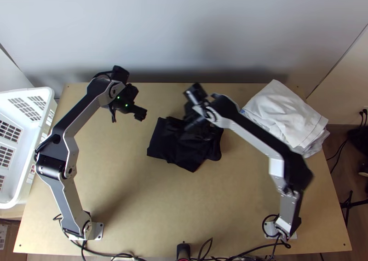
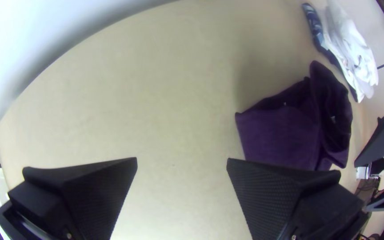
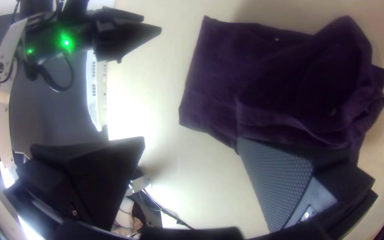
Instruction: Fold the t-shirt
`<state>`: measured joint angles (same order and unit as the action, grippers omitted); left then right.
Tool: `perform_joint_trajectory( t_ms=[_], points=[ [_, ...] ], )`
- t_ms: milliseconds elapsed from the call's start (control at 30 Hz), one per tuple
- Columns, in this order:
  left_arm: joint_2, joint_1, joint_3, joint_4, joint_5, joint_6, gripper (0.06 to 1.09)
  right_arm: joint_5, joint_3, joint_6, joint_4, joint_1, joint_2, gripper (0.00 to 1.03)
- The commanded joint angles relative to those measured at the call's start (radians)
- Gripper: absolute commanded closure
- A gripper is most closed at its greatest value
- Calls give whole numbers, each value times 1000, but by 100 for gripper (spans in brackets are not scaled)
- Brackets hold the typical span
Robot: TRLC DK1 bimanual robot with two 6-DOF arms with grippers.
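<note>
Your left gripper (image 1: 140, 114) is poised over the far part of the table (image 1: 115, 182), left of the shirt (image 1: 162, 141) and apart from it; in the left wrist view you see its two fingers (image 2: 98, 189) spread wide. Your right gripper (image 1: 192, 116), blurred in the top view, is at the shirt; the right wrist view shows its fingers (image 3: 276, 184) likewise well separated, one at the cloth's edge and the other over table. Whether that nearer finger touches the cloth, you cannot tell. The dark shirt lies at the middle of the table, compact, with a flatter, straight-edged part toward your left and a rumpled, bunched part toward your right. Note a small red spot at its near edge; you cannot tell whether it is a label. A few tiny pale specks dot the fabric. At your far right, a pile (image 1: 283, 118) of white cloths leans out of square, a blue patterned edge visible beneath in the left wrist view. At your left stands a white slotted basket (image 1: 23, 187); on its side facing the table is a small label-like patch (image 1: 32, 170), its marks too small to make out.
</note>
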<state>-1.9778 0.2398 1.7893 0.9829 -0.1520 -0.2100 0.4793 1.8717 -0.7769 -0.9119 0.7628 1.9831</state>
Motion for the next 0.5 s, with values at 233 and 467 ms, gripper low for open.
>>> perform_joint_trajectory(
  t_ms=[233,467],
  points=[
    [11,-68,-102,-119,-9,-29,11,-25,406,2,-183,18,367,6],
    [17,-88,-103,-122,-18,-29,11,-165,201,-12,-209,-76,301,6]
  ],
)
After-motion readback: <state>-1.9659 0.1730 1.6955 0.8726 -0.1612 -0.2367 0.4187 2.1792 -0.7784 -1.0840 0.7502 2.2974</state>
